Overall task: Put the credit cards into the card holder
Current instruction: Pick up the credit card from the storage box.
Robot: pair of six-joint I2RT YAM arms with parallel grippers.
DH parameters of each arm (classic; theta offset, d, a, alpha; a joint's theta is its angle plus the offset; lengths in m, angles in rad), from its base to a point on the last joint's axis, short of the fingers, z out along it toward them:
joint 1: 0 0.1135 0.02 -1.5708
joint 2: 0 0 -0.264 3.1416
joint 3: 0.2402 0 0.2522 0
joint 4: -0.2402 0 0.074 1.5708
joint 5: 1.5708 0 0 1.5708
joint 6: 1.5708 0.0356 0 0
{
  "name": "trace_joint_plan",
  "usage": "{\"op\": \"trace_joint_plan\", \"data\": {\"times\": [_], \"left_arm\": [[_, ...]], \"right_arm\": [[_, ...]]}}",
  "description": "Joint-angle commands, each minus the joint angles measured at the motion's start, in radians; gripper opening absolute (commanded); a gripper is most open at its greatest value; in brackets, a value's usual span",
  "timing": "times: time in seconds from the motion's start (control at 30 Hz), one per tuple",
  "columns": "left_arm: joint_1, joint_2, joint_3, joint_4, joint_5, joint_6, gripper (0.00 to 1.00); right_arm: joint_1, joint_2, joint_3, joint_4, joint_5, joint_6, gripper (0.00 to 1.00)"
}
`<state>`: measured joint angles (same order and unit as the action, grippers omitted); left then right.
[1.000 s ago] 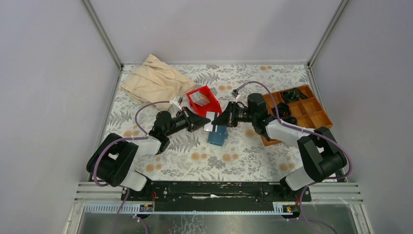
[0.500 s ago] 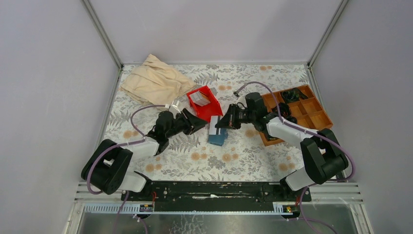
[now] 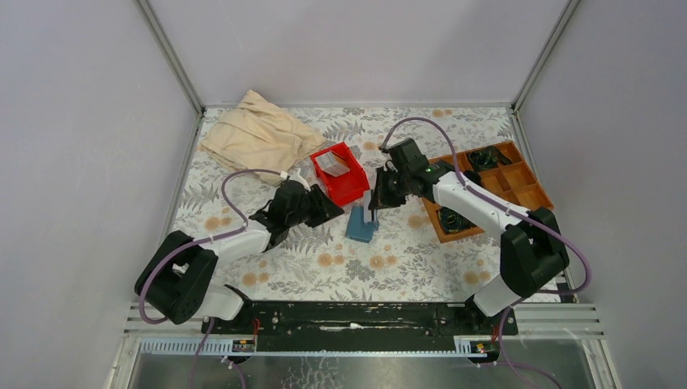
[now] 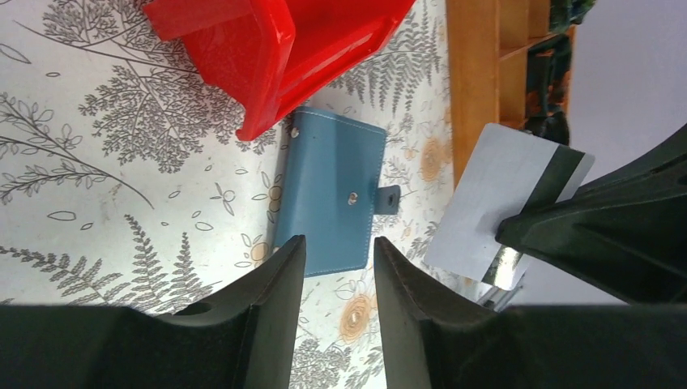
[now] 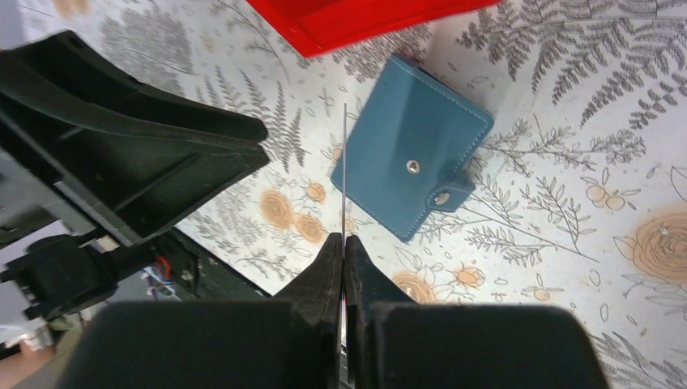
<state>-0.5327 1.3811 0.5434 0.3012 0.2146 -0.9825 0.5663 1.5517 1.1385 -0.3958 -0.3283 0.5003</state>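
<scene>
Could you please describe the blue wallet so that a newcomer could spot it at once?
On the floral table, find the red bin near the middle. The wallet lies flat just on the arms' side of it. It is the only teal-blue thing, folded, with a small snap tab; the card nearby is pale and held by the right gripper.

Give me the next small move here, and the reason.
Probably lower the left gripper, jaws open and empty, onto the card holder to lift its cover: it lies folded shut, while the right gripper pinches a credit card near it with no slot exposed.
</scene>
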Motion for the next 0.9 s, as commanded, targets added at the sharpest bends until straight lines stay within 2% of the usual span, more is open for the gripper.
{"op": "trace_joint_plan", "data": {"times": [0.0,0.33,0.87], "left_arm": [[-0.018,0.023,0.043,-0.085,-0.054,0.071,0.43],[-0.035,0.074,0.080,-0.144,-0.060,0.104,0.41],[-0.058,0.157,0.149,-0.201,-0.051,0.145,0.40]], "right_arm": [[0.053,0.056,0.090,-0.158,0.110,-0.039,0.00],[0.119,0.146,0.159,-0.246,0.192,-0.014,0.00],[0.124,0.211,0.182,-0.304,0.263,-0.006,0.00]]}}
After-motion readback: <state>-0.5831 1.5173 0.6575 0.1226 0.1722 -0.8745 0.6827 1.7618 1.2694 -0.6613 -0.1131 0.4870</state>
